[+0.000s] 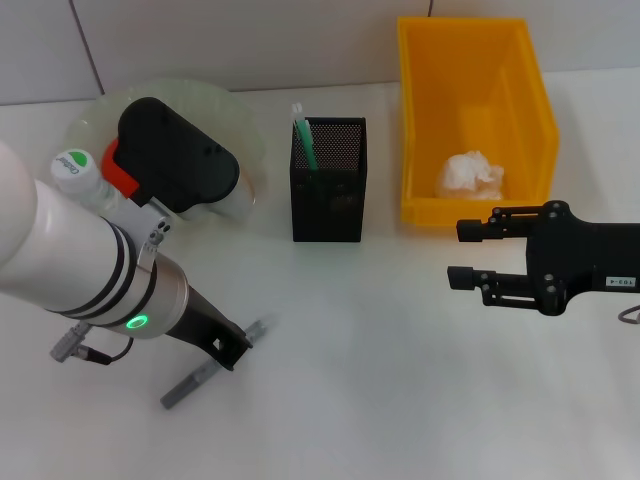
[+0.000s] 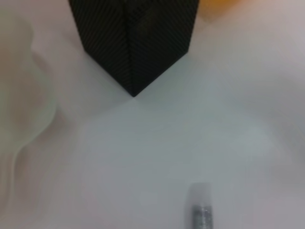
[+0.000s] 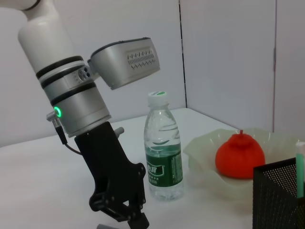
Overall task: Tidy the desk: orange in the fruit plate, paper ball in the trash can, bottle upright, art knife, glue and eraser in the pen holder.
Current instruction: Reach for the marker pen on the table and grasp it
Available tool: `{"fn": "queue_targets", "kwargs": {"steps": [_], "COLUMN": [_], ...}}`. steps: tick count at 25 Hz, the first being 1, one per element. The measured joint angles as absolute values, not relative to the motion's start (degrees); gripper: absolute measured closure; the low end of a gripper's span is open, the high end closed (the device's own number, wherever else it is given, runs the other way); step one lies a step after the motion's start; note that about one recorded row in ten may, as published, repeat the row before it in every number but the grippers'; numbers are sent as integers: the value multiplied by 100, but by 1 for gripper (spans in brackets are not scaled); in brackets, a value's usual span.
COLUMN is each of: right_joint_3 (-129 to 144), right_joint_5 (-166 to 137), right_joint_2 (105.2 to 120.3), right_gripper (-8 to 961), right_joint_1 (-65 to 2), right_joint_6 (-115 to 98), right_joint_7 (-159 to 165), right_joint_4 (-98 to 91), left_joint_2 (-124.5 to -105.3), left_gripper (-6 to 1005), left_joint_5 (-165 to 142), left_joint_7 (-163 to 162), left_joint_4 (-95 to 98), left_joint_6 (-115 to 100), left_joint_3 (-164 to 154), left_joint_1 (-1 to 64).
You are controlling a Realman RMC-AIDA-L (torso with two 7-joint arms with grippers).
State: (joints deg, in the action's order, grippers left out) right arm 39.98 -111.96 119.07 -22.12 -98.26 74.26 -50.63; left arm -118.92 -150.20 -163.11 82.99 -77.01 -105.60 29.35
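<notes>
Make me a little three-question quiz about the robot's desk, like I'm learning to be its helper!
1. True or false: the paper ball is already inside the yellow trash can.
2. Where is the orange? A) on the bare table B) in the fruit plate C) in the pen holder
3. Fill in: the bottle is standing ____.

Key: 1 true; 2 B; 3 upright. Bonus hint: the left gripper is low over the grey art knife; the right gripper hovers open near the can.
</notes>
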Motion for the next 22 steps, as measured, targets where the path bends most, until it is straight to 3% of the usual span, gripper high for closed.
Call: {"fn": "queue_targets", "kwargs": {"steps": [13, 17, 22], "right_joint_3": [3982, 3974, 3978], "right_joint_5": [-11220, -11223, -11224], "right_joint_2": [11905, 11903, 11900], "right_gripper": [380, 380, 380], "right_joint_1": [-2264, -2263, -2259], "right_joint_6": [-9799, -9780, -9749], "right_joint_7": [7401, 7400, 7385], "right_joint_4": [-4953, -4932, -4908], "left_joint_2": [-11893, -11898, -11900], "left_gripper": [892, 695, 567], "left_joint_5": [-15053, -15048, -15029], "left_joint_7": [-16059, -15909, -15797], "left_joint_4": [8288, 8179, 8129], "left_joint_6": [-7839, -7827, -7823], "left_joint_3": [-10500, -10502, -10506], "left_joint_1": [2978, 2999, 3009]}}
